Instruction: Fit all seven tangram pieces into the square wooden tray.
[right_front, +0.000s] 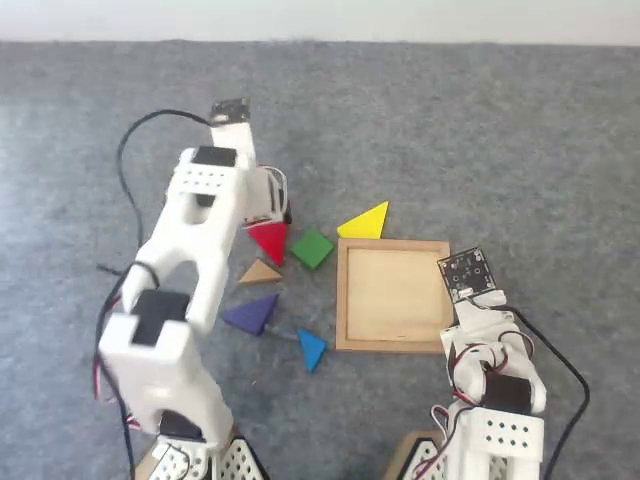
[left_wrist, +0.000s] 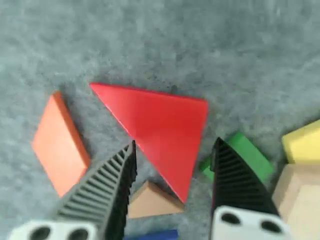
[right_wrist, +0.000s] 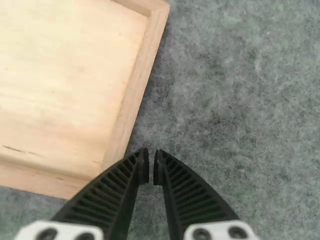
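The square wooden tray (right_front: 344, 300) lies empty at the table's middle right. Left of it are the pieces: a red triangle (right_front: 270, 240), green square (right_front: 312, 249), tan triangle (right_front: 260, 272), purple triangle (right_front: 250, 315) and blue triangle (right_front: 312, 349), with a yellow triangle just behind the tray's back left corner. My left gripper (left_wrist: 172, 157) hangs open above the red triangle (left_wrist: 160, 125), its fingers to either side of the triangle's lower corner. An orange parallelogram (left_wrist: 59, 143) lies beside it, with the green square (left_wrist: 245, 156) and tan triangle (left_wrist: 150, 200) close by. My right gripper (right_wrist: 151, 162) is shut and empty over the carpet, just outside the tray's corner (right_wrist: 145, 75).
Grey carpet covers the table. The left arm (right_front: 190, 260) stretches over the pieces' left side and hides the orange piece from above. The right arm (right_front: 485, 370) stands at the tray's near right corner. Open carpet lies beyond and right of the tray.
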